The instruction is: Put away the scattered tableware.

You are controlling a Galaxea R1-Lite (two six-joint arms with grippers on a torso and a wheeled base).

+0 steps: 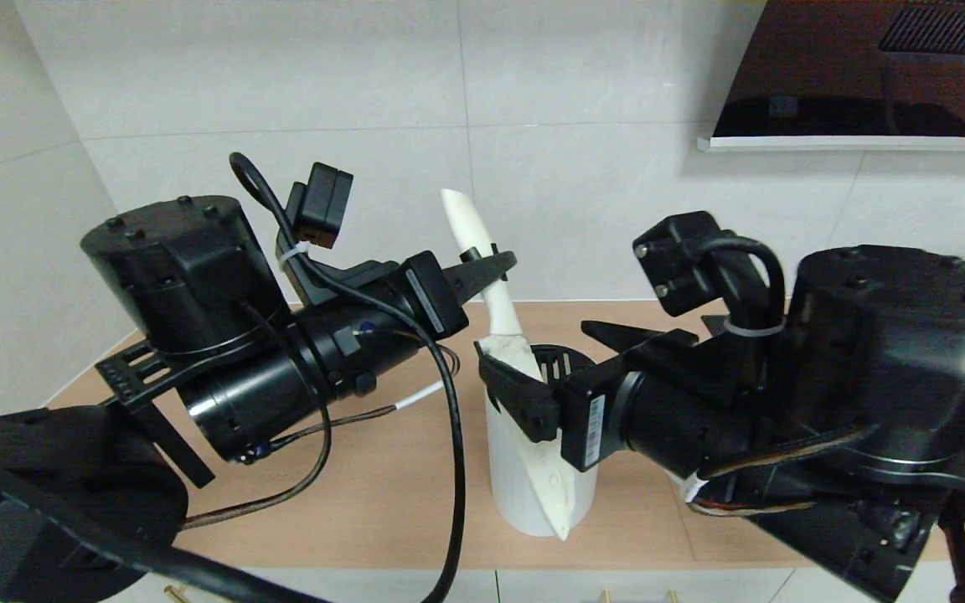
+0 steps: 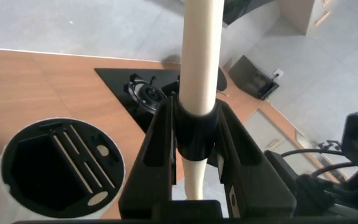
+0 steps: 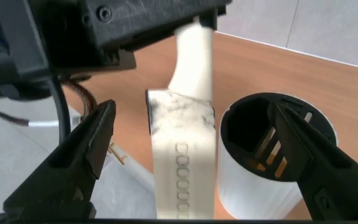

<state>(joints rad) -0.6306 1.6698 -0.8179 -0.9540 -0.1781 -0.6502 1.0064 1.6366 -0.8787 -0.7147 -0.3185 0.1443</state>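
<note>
Light wooden surface (image 1: 348, 494) carries a white cylindrical utensil holder with black slotted insert (image 1: 509, 486). White marbled ceramic knife (image 1: 501, 306) hangs blade-down just beside it, outside the rim. Left gripper (image 1: 491, 266) jaws clamp the handle. Right gripper (image 3: 191, 112) jaws are spread, blade between them. Step: stowing knife. Next probably needs lifting over the rim, then lowering into a slot.

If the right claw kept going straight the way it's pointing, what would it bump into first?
Most likely the white knife. Its blade hangs right between the open fingers of the right gripper, while the left gripper holds its handle. Depth is a bit hard to judge.
</note>
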